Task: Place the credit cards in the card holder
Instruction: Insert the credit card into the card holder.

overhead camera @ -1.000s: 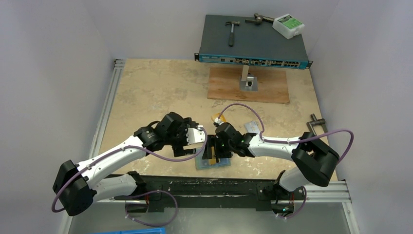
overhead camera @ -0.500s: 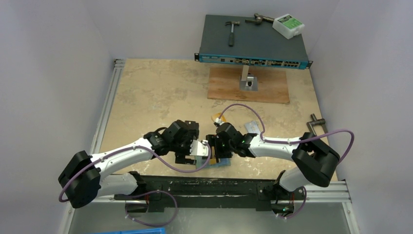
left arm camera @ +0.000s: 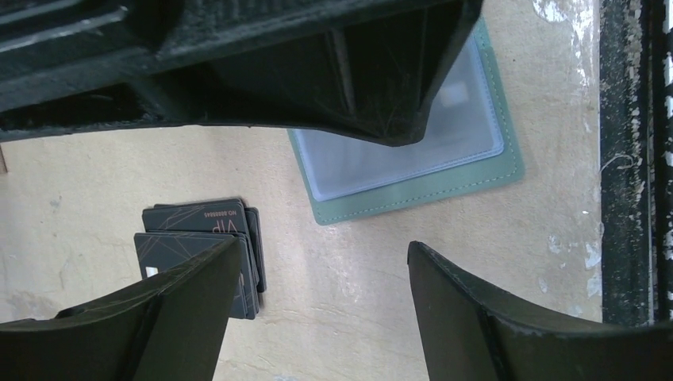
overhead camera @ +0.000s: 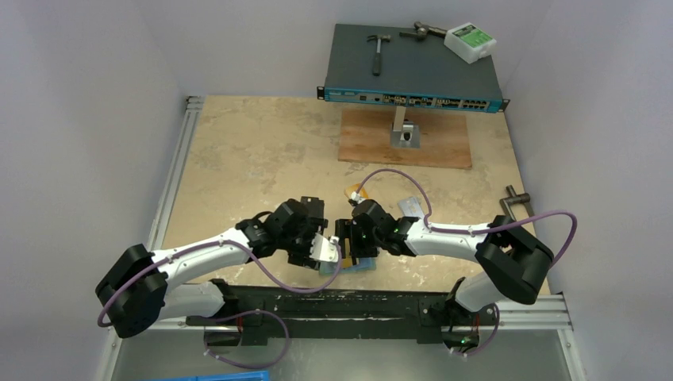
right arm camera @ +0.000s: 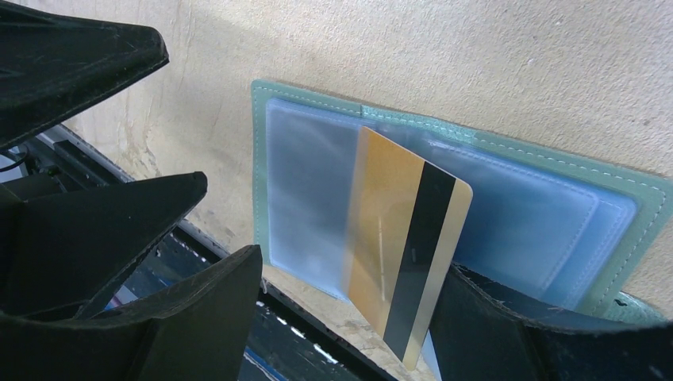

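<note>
Seating the gold card (right arm camera: 401, 254) is, I judge, the step in hand. It leans tilted across the open teal card holder (right arm camera: 555, 214), its far edge seemingly tucked under a clear pocket and its near corner against one finger of the right gripper (right arm camera: 351, 263). That gripper's jaws stand apart, with a visible gap on the card's other side, so it looks like a nudge rather than a pinch. Push along the card's short axis, low and flat, so the pocket mouth does not buckle. The holder lies on the surface (left arm camera: 95, 175) near its front edge and may slide. The left gripper (left arm camera: 325, 244), jaws wide over bare surface beside a stack of dark cards (left arm camera: 198, 226), could brace it.
</note>
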Robot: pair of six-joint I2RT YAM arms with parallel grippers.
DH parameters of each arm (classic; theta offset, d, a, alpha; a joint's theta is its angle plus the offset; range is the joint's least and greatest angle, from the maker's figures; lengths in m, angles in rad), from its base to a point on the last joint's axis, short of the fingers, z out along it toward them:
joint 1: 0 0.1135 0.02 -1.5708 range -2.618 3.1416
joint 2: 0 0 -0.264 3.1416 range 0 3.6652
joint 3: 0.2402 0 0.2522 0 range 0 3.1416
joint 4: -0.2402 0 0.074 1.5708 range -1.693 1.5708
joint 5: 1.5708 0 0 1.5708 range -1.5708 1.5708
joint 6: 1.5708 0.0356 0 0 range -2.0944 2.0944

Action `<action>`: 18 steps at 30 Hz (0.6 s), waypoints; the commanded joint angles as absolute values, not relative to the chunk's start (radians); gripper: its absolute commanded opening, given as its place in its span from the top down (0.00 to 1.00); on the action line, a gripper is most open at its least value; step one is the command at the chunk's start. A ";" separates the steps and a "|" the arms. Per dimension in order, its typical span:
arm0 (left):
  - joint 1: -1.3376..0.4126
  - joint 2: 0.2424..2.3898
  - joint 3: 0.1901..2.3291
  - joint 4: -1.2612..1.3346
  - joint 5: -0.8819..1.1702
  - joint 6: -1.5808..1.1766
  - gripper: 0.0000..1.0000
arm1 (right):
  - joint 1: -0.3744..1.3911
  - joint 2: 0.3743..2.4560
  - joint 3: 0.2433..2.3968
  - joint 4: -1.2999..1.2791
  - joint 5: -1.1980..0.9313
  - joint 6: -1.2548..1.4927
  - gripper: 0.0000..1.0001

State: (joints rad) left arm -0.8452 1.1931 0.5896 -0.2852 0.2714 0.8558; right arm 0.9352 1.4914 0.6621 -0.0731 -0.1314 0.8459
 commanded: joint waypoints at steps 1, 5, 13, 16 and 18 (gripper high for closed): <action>-0.848 1.167 0.571 -0.235 0.294 0.928 0.25 | 0.933 1.557 0.608 -0.220 -0.064 0.828 0.27; -0.849 1.166 0.572 -0.233 0.292 0.936 0.28 | 0.934 1.546 0.598 -0.218 -0.064 0.831 0.27; -0.888 1.180 0.580 -0.219 0.269 0.939 0.56 | 0.933 1.538 0.601 -0.271 -0.031 0.820 0.27; -0.900 1.183 0.577 -0.206 0.261 0.935 0.65 | 0.934 1.512 0.614 -0.313 -0.011 0.813 0.27; -0.902 1.181 0.571 -0.199 0.258 0.930 0.71 | 0.933 1.485 0.621 -0.336 -0.003 0.813 0.27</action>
